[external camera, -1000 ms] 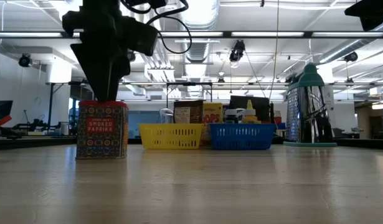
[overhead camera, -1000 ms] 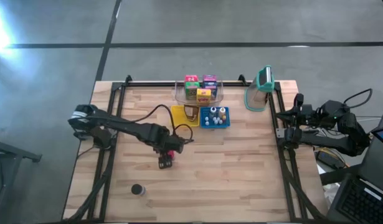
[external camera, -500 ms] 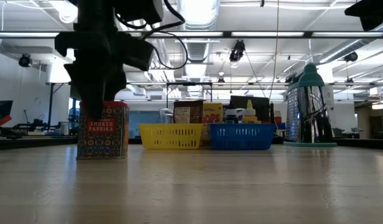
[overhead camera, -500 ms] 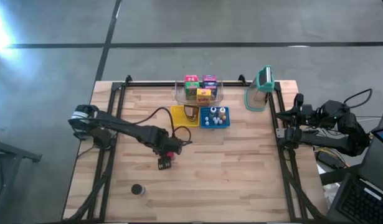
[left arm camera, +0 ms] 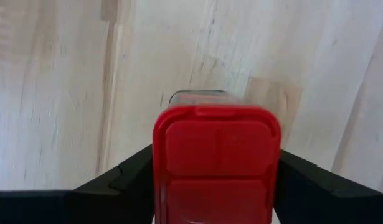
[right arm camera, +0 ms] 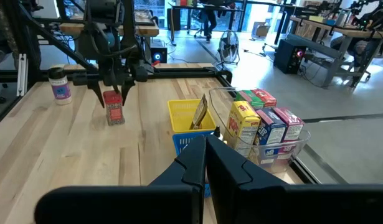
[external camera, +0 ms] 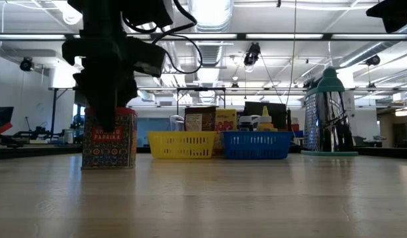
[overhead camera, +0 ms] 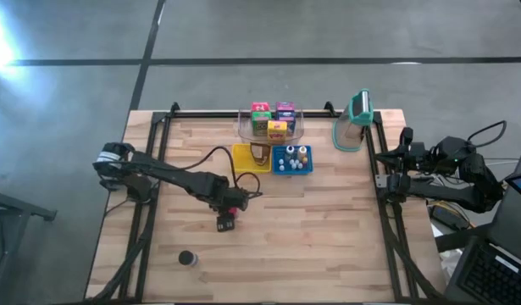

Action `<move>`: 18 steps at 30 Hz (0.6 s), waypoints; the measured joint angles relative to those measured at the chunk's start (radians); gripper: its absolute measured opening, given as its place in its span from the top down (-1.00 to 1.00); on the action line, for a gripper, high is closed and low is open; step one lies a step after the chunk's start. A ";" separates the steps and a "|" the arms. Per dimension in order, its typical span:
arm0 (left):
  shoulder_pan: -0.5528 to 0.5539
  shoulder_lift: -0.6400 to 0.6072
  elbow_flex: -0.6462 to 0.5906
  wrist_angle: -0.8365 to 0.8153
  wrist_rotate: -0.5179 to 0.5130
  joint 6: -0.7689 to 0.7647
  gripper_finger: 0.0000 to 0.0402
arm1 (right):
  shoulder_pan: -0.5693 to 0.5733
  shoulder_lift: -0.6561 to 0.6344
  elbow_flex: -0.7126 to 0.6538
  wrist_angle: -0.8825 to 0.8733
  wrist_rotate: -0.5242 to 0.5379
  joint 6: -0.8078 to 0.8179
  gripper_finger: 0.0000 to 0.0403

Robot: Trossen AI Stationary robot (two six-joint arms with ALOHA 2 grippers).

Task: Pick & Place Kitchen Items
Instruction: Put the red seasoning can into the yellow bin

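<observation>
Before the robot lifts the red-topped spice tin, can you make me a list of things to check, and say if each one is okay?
1. Paprika tin standing upright on the table: ok.
2. Left gripper lined up with the tin, one jaw on each side of its red lid: ok.
3. Jaws squeezed tight on the tin: cannot tell.
4. Space around the tin free of other things: ok; the yellow basket stands apart from it.
5. Right gripper out of the way: ok, shut and waiting at the table's right edge.
</observation>
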 joint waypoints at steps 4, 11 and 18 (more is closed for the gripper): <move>0.000 0.000 -0.014 -0.003 0.000 0.000 -0.13 | 0.000 0.000 0.000 0.000 0.000 0.000 0.96; -0.001 0.000 -0.011 -0.001 0.004 -0.002 -0.09 | 0.000 0.000 0.000 0.000 0.000 0.000 0.96; 0.001 0.000 0.005 -0.002 0.005 0.013 -0.13 | 0.000 0.000 0.000 0.000 0.000 0.000 0.96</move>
